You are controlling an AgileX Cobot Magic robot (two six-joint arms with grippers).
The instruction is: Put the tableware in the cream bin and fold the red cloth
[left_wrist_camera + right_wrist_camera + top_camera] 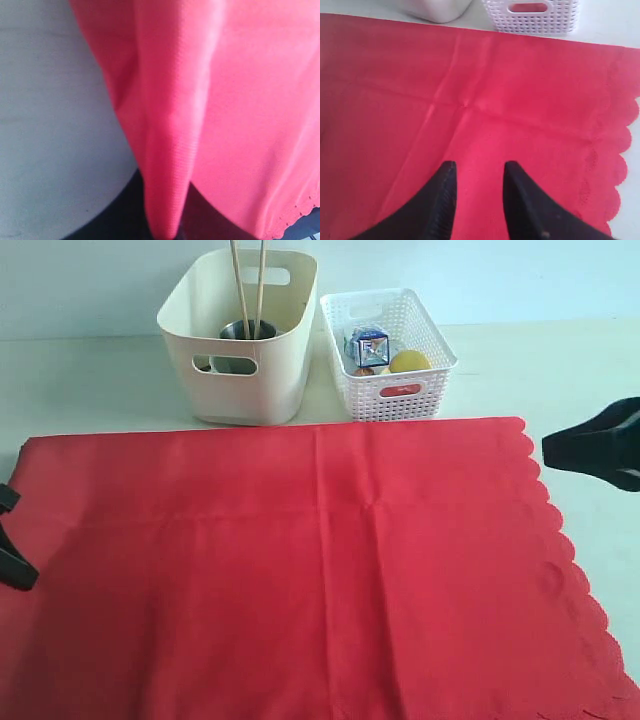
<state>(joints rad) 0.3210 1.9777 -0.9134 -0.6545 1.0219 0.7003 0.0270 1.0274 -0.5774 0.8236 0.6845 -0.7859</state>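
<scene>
Covering the worktop from its near edge, the red cloth (pixel 300 570) lies spread flat, its scalloped hem toward the right edge. The cream bin (pixel 265 390) stands just beyond the cloth toward the far edge, holding the chopsticks (pixel 250 280) upright and the steel cup (pixel 240 332). A white lattice basket (pixel 400 400) sits just beside the bin. At the cloth's left hem, the left claw (pixel 165 225) is clenched on a pinched ridge of fabric. By the scalloped hem, the right claw (pixel 477 175) is released, fingers parted, nothing between them.
</scene>
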